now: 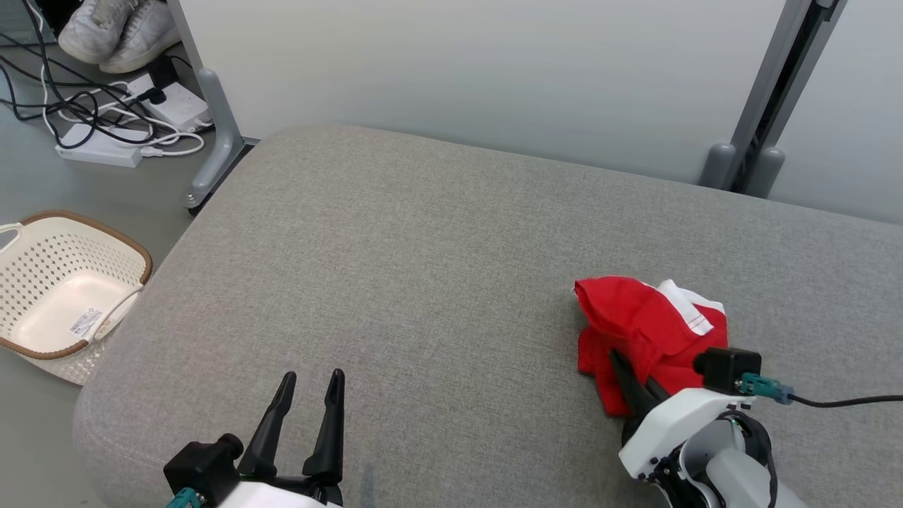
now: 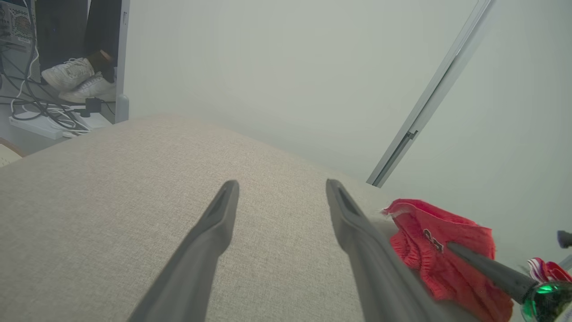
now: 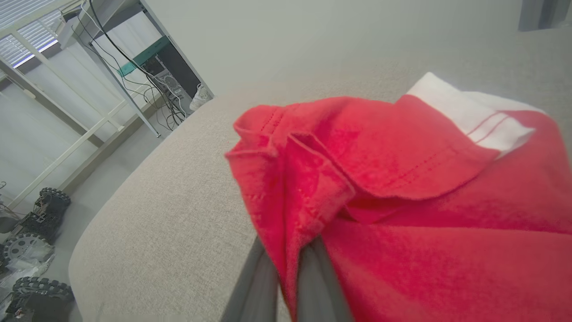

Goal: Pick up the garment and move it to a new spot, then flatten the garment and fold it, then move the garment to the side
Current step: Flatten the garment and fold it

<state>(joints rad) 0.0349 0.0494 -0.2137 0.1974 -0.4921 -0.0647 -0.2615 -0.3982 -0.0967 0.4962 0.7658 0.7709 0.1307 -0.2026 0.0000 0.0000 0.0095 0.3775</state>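
Note:
The garment (image 1: 645,328) is a crumpled red cloth with a white striped band, lying on the right side of the grey cushion (image 1: 423,268). My right gripper (image 1: 624,367) is shut on a fold of the garment (image 3: 357,179), with red cloth pinched between its dark fingers (image 3: 254,286). Near the cushion's front edge my left gripper (image 1: 310,388) stands open, nothing between its fingers (image 2: 210,241). In the left wrist view the garment (image 2: 440,252) sits at the lower right, with the right arm's dark finger across it.
A cream perforated basket (image 1: 70,282) stands on the floor at the left of the cushion. Cables, power strips (image 1: 120,120) and white shoes (image 1: 116,32) lie at the far left. A pale partition wall (image 1: 494,70) with grey posts runs behind the cushion.

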